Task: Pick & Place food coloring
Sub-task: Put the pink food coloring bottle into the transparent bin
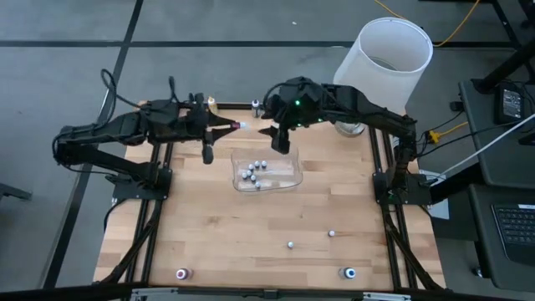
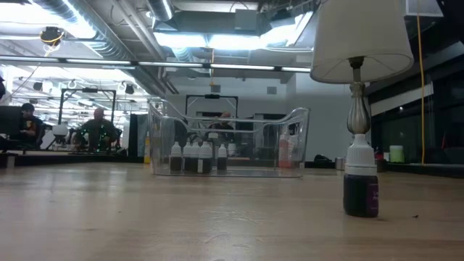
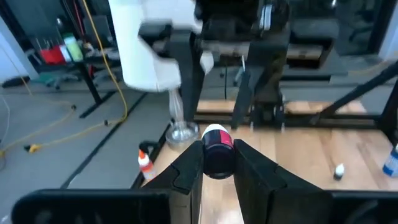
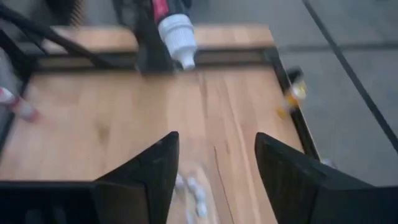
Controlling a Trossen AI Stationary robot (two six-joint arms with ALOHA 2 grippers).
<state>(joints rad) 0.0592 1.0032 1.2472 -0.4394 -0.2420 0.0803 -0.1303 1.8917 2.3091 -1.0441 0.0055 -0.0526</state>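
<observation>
Clear plastic tray (image 1: 288, 171), centre of the wooden worktop (image 1: 217, 242): holds a cluster of small pale-capped bottles (image 1: 251, 173) at its 9 o'clock end; the low view shows them standing upright in a row, dark-bodied, colours not distinguishable. Left tool (image 1: 236, 126), above the worktop's 12 o'clock edge just beyond the tray: fingers pinched on a red food coloring bottle (image 3: 217, 149), held lying level with its pale cap pointing at the right tool; the left wrist view shows the bottle's base end, the right wrist view its white cap and red body. Right tool (image 1: 282, 140), close beside it toward 1 o'clock, over the tray's far rim: fingers half open, holding nothing. Loose items on the worktop: a pink bottle (image 1: 182, 273) at 7 o'clock near the front edge; a blue bottle (image 1: 349, 272) at 5 o'clock near the front edge; two small pale-capped bottles between tray and front edge; a yellow-orange bottle (image 4: 293, 93) at the far edge, seen in the right wrist view. Dark purple bottle (image 2: 361, 185), upright, close to the camera in the low view. White-shaded lamp (image 1: 386, 58) at the 1 o'clock corner. Bare wood lies open in front of the tray toward 6 o'clock.
</observation>
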